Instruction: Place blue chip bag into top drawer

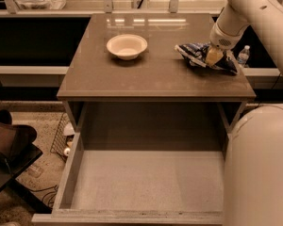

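The blue chip bag [192, 52], crumpled dark blue foil with white markings, lies at the right edge of the brown cabinet top [146, 76]. My gripper [212, 56] comes down from the white arm at the upper right and is shut on the bag's middle, its tan fingers [213, 54] pressed into the foil. The top drawer [146, 182] is pulled wide open below the front of the cabinet top. Its flat pale grey bottom holds nothing.
A white bowl [127, 45] stands on the cabinet top left of the bag. A small water bottle [243, 55] stands just beyond the right edge. My white body [262, 168] covers the drawer's right side. A dark piece of furniture [9, 147] and a wire basket [61, 135] are at the left.
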